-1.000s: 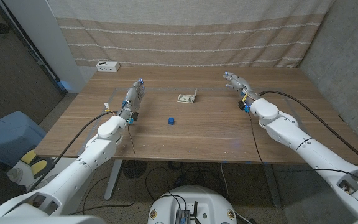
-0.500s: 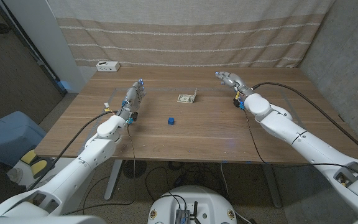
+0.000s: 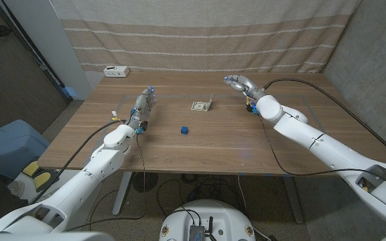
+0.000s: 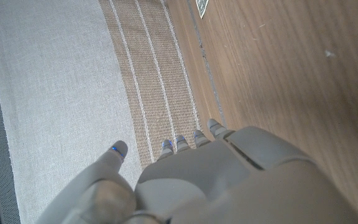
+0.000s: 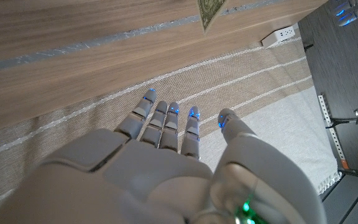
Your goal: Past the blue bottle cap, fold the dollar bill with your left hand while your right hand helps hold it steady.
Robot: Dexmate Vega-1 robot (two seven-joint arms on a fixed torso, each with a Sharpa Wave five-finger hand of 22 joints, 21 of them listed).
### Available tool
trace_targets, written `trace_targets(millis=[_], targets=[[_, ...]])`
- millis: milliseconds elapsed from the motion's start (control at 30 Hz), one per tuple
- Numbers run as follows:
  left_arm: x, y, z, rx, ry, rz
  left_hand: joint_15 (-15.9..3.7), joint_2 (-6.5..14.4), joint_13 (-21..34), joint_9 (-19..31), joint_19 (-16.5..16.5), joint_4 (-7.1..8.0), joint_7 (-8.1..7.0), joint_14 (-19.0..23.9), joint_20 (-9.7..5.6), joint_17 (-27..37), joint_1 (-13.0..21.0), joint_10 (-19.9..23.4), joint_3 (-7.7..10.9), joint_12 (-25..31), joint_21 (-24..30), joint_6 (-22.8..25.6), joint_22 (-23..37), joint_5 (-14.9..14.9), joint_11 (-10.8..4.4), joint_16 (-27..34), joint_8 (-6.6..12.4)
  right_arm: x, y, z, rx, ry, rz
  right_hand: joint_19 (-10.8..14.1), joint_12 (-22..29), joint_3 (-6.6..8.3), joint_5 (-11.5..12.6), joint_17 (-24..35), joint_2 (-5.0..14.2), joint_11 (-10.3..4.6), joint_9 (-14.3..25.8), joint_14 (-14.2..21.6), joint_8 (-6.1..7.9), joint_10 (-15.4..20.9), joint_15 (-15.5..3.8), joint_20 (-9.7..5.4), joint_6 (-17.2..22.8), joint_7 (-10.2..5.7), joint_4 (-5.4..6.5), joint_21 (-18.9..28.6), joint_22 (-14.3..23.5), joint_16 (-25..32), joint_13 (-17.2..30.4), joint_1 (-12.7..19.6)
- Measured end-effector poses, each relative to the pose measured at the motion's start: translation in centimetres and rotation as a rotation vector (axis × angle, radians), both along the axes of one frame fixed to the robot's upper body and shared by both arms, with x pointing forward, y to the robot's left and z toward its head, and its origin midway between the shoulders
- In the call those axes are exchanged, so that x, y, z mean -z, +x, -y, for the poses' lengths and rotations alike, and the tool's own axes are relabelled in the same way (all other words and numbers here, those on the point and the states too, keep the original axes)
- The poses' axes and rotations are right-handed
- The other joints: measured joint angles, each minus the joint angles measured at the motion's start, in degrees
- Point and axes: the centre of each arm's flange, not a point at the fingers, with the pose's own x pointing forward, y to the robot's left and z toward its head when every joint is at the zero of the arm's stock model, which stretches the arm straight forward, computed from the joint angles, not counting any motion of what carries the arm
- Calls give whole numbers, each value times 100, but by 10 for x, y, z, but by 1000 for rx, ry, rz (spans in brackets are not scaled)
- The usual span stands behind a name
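At the left of the head view, the robot's left hand (image 3: 144,104) is raised over the wooden table (image 3: 200,147), fingers extended and holding nothing; the left wrist view shows the same hand (image 4: 210,180) with its fingers (image 4: 180,144) straight and slightly apart, nothing between them. Below the centre of the head frame sits the blue bottle cap (image 3: 185,130), alone on the wood and well apart from both hands. Just above it in the picture, near the table's far edge, is the dollar bill (image 3: 202,106), which appears to have its right end turned up a little, though the frame is too small to say whether that is a crease. No hand touches it. A corner of the bill (image 4: 202,6) shows at the top edge of the left wrist view, and the bill (image 5: 211,12) shows again at the top of the right wrist view, clear of the fingertips. To the right of the bill in the head view, the right hand (image 3: 241,84) hovers near the far edge, fingers spread and empty; its wrist camera shows the hand (image 5: 160,168) with fingers (image 5: 166,121) extended and apart. In the upper left of the head frame a white power strip (image 3: 116,70) lies at the table's far corner.

As a reading of progress, the fold looks not yet begun: neither hand is steadying or gripping the bill, and both would need to reach it first.
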Motion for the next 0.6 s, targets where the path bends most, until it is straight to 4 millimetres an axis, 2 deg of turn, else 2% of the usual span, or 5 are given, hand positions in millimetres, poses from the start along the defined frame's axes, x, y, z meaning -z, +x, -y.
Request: trace_targets(millis=[600], targets=[[-1,0,-3,-3,1,2,0,0,-1,0,0,0,1,0,0,0,0,0,0,0,0,0,0,44,0,-20,-28,-4,3,-29,27,-161,17,52,0,69,0,-1,0,-54,-1,64,0,55,-89,-52,227,2,-26,0,0,0,-1,106]])
